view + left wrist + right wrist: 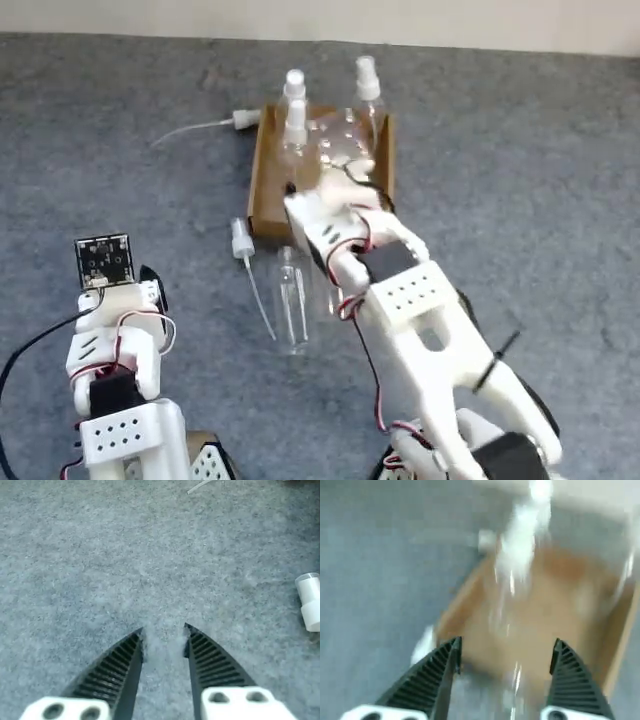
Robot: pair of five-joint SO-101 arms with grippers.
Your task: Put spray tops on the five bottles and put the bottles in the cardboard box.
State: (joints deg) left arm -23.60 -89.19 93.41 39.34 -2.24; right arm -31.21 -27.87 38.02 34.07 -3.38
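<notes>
The bench was covered in coarse grey felt. Toward the middle of its far edge sat the shallow cardboard box, brown and rectangular. Three clear plastic bottles with white spray tops stood upright in it. The right pincer hung over the box's near edge, its ribbed black fingers wide apart and clamped on nothing. Just in front of the box, toward the bench's near edge, a slim bare bottle lay on its side. A loose spray top with a thin dip tube lay beside it. Another spray top lay by the box's far left corner. The left pincer hovered near the bench's near left corner, its toothed fingers slightly apart over the felt.
</notes>
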